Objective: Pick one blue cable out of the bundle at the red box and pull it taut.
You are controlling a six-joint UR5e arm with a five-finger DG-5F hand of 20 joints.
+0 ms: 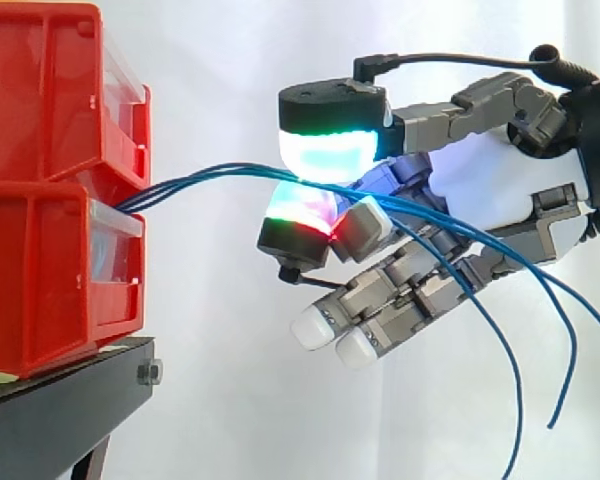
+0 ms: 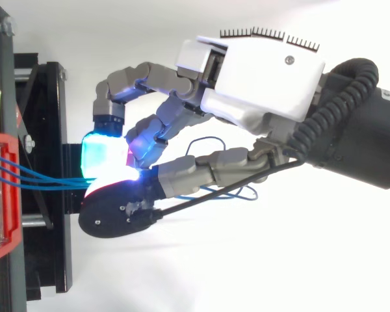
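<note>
**Blue cables pinched at the box, pull not yet finished**

Blue cables [image 1: 200,178] come out of the front of the red box [image 1: 40,290], which sits under a second red bin [image 1: 40,90] at the edge of the black stand [image 1: 70,400] nearest the arm. From there they run in a shallow arch straight into the hand [image 1: 500,190]. Two glowing fingers [image 1: 330,155] are closed on them, one pad above and one below, just off the box front. The other fingers [image 1: 315,325] hang curled underneath and hold nothing. From where I stand several strands seem to pass through that pinch; I cannot tell whether one has been singled out. Past the hand, the loose ends droop well below the palm.

From above, the strands [image 2: 45,179] fan slightly between the box and the pinch.

I'd say the grasp is made and the tightening is the step in hand. The arch says there is slack left. The next move calls for drawing the hand away from the box, along the line of the cables, with the pinch kept firm so nothing slides through the pads.
</note>
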